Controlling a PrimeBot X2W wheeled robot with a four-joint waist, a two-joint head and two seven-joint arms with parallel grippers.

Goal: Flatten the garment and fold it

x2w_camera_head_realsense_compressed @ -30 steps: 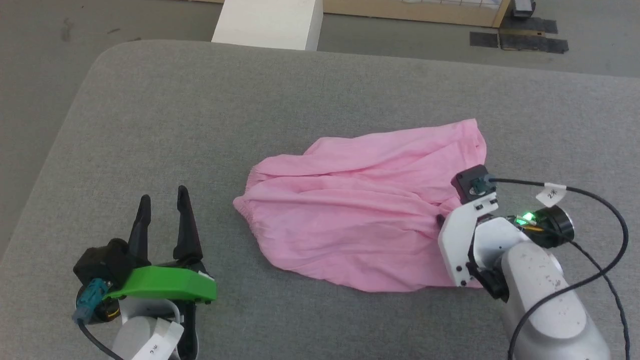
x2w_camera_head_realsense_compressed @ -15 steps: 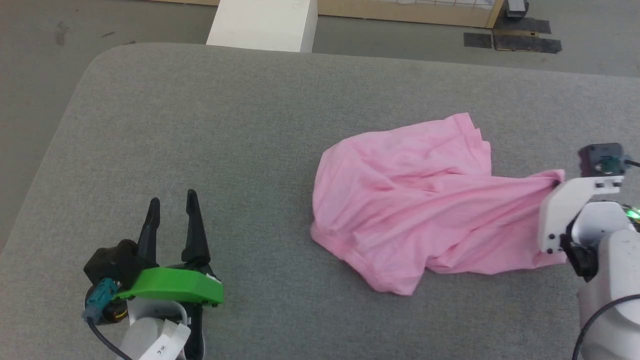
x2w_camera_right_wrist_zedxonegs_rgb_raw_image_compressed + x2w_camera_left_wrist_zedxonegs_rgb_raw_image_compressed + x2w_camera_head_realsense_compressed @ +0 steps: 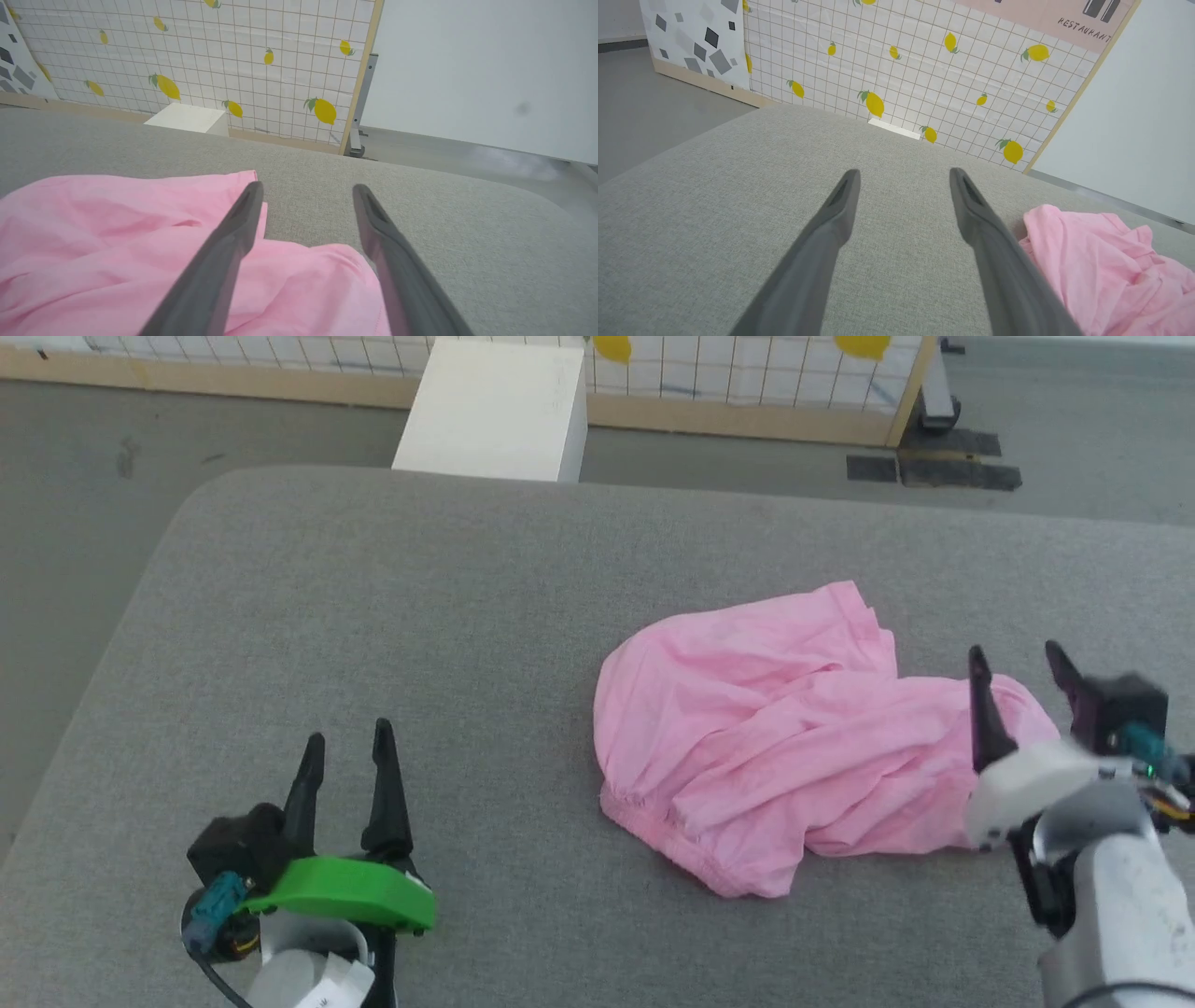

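Head view: the garment [image 3: 775,756] lies bunched on the grey desk [image 3: 373,597]. The left tool [image 3: 349,732] is spread, well apart from it. The right tool [image 3: 1016,651] is spread at its right edge. Left wrist: garment at lower right. Right wrist: fingers [image 3: 224,252] parted over pink fabric.

Pink garment [image 3: 784,747], grey table [image 3: 373,616], lemon-print wall [image 3: 924,70]

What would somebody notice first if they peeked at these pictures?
The bright pink garment lies crumpled right of the middle of the grey padded table. Next come the right gripper, open at the garment's right end, and the left gripper, open at lower left behind a vivid green cover.
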